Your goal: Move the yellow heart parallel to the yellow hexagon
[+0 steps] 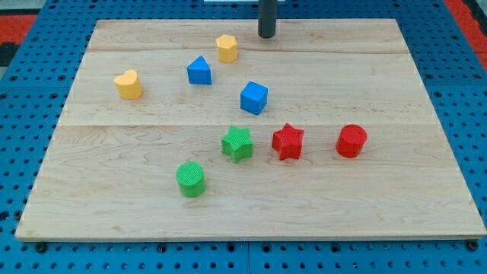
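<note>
My tip [266,35] stands near the view's top, just to the right of the yellow hexagon [227,48]; it is a bare rod, so nothing opens or pinches. The yellow heart [128,84] lies well off to its left and lower, untouched. The blue triangular block [199,70] sits between. Sweeping straight across would likely knock the hexagon or that blue block, and an off-centre push could spin the heart aside.
</note>
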Motion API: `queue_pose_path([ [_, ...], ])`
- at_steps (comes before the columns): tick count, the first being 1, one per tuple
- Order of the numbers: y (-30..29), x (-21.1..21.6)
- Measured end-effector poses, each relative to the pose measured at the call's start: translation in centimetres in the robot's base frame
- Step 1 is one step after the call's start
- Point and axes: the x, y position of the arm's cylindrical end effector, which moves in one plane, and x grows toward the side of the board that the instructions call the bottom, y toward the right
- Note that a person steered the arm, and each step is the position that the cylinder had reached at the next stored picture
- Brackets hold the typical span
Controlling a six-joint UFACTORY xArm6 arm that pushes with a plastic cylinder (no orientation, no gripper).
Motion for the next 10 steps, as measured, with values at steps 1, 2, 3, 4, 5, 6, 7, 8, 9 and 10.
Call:
queue_pose_path([
  [1,-7.3,0.4],
  [2,-17.0,2.0],
  [3,-21.9,1.6],
  [4,-12.9,-3.8],
  [5,-1.8,-1.5],
  [6,-5.8,2.0],
  [7,-14.0,6.1],
  [8,-20.9,6.6],
  [9,-21.0,3.1],
  [10,-25.5,6.5],
])
